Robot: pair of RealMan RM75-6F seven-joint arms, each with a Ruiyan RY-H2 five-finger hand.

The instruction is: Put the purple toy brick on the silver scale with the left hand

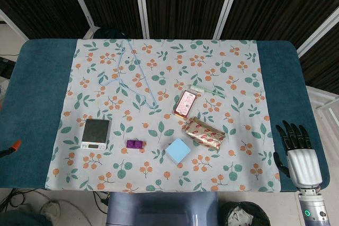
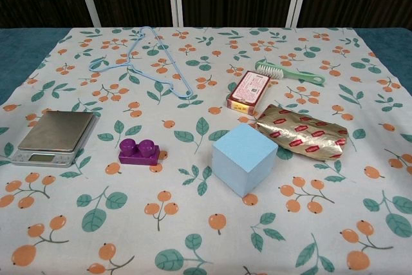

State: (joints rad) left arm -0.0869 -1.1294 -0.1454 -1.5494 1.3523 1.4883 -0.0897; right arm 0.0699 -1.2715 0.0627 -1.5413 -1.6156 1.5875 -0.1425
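While far from robot hand (image 1: 298,154), brick (image 1: 135,144)

Honestly nothing here reads cleanly. The small red-and-cream rectangular box (image 2: 248,88) at about 1 o'clock from the cloth's centre has print on its lid, too small to make out. The gold foil packet (image 2: 302,132) at 3 o'clock repeats little red logo patches, also illegible. The silver scale's display (image 2: 42,157) at 9 o'clock shows no digits I can read.

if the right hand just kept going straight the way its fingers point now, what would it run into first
Probably nothing. The right hand lies open at the table's right edge with its fingers pointing away from the robot, along the bare teal table strip. That way looks free; every object lies further left, though height is unclear.
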